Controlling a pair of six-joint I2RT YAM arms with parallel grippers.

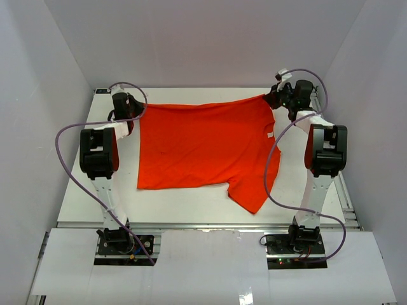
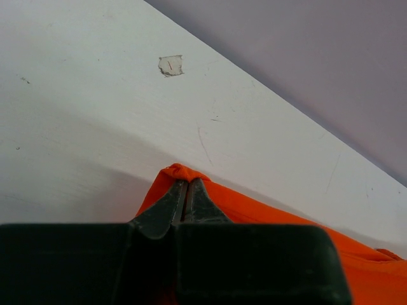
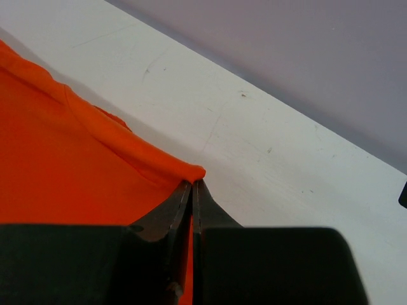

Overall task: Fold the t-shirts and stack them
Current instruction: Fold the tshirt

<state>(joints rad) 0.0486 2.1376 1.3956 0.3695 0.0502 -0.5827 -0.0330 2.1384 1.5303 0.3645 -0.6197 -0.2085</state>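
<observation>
Overhead, t-shirt (image 1: 203, 146) spread wide; wrist views show left fingers (image 2: 166, 206), right fingers (image 3: 180, 213) clamped on fabric.

The t-shirt (image 1: 203, 146) lies spread across the middle of the bench (image 1: 191, 206), its far-left corner pinched in the left claw (image 1: 141, 107), its far-right corner in the right claw (image 1: 270, 98), and one sleeve (image 1: 251, 194) reaching toward the near right.

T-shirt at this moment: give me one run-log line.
t-shirt: spread on table | left gripper: shut on its far-left corner | right gripper: shut on its far-right corner | fold: under way
</observation>
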